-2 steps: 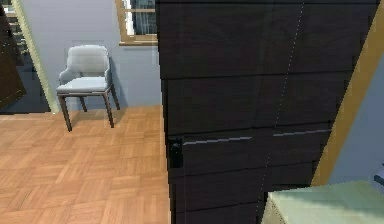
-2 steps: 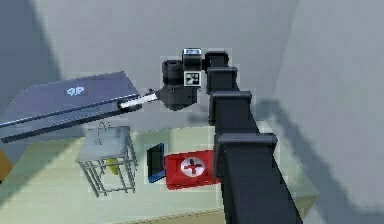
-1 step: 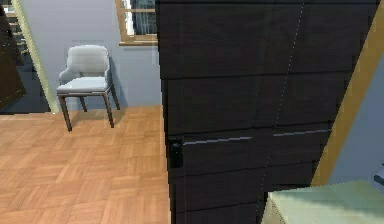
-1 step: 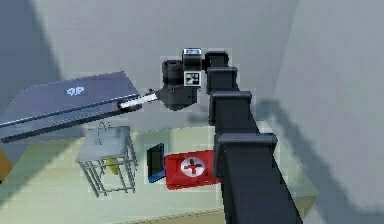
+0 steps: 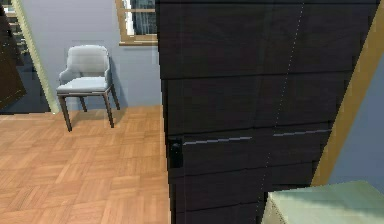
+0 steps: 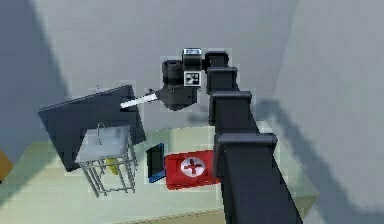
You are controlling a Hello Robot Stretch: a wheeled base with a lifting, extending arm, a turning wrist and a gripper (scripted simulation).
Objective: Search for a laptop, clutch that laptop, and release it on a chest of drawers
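Observation:
A dark grey flat slab [image 6: 88, 128], like a laptop's lid, stands tilted over the left of a pale green tabletop [image 6: 60, 200]. My gripper [image 6: 128, 101] reaches left from the dark arm [image 6: 240, 140], and its thin fingers [image 6: 138, 99] meet the slab's upper right corner. I cannot tell whether it holds anything. In the forward view a tall dark panelled door with a handle at its left edge rises close ahead.
On the tabletop stand a wire rack with something yellow inside [image 6: 105, 160], a dark phone-like slab [image 6: 153, 162] and a red box with a red cross on a white disc [image 6: 190, 168]. A grey chair [image 5: 86, 80] sits on the wood floor [image 5: 80, 170] below a window [image 5: 138, 22]. A pale green corner [image 5: 325, 205] shows low right.

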